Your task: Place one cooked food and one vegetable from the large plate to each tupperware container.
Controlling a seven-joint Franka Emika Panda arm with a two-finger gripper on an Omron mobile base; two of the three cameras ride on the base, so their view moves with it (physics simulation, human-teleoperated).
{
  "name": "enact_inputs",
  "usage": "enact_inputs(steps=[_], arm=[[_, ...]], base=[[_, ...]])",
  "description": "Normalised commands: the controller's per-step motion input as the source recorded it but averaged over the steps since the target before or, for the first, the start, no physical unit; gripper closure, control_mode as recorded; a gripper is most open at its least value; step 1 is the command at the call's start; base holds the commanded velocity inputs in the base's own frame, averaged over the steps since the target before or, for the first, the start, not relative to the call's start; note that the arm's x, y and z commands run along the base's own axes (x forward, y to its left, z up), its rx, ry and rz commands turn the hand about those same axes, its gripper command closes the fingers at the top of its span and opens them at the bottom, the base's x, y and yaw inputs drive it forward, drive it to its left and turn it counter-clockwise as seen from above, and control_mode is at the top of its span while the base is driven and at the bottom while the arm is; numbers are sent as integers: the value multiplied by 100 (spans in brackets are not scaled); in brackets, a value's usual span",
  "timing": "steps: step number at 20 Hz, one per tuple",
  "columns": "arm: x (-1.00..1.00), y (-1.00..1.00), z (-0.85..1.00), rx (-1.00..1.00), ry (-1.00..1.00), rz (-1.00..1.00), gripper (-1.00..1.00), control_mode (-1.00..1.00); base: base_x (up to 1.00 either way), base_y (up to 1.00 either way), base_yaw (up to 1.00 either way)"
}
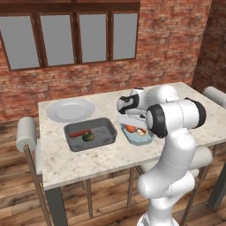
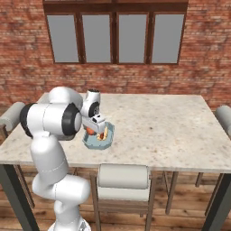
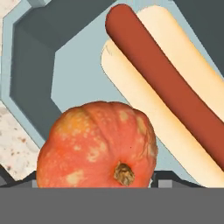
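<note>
Left base view: you see the big plate [image 1: 70, 109] bare on the worktop [image 1: 185, 112]. The sausage [image 1: 80, 133] and green ball [image 1: 88, 137] lie in the grey tub [image 1: 90, 133].
Right base view: your hand [image 2: 94, 128] hangs over the blue tub [image 2: 99, 138].
Hand view: the pumpkin [image 3: 97, 146] sits between your wide-open fingers [image 3: 162, 180], beside the hot dog [image 3: 168, 83].

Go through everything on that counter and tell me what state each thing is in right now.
large plate: bare, nothing on it.
dark-grey tub: holds sausage and green ball.
light-blue tub: holds pumpkin and hot dog.
pincer: open, straddling the pumpkin low in the light-blue tub.
</note>
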Motion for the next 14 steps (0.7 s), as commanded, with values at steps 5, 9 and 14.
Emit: enact_inputs(steps=[5, 9, 14], arm=[[3, -1, -7, 0, 0, -2, 100, -100], [0, -1, 0, 0, 0, 0, 100, -100], [0, -2, 0, 0, 0, -1, -100, -100]], base=[[0, 0, 0], [0, 0, 0], [0, 0, 0]])
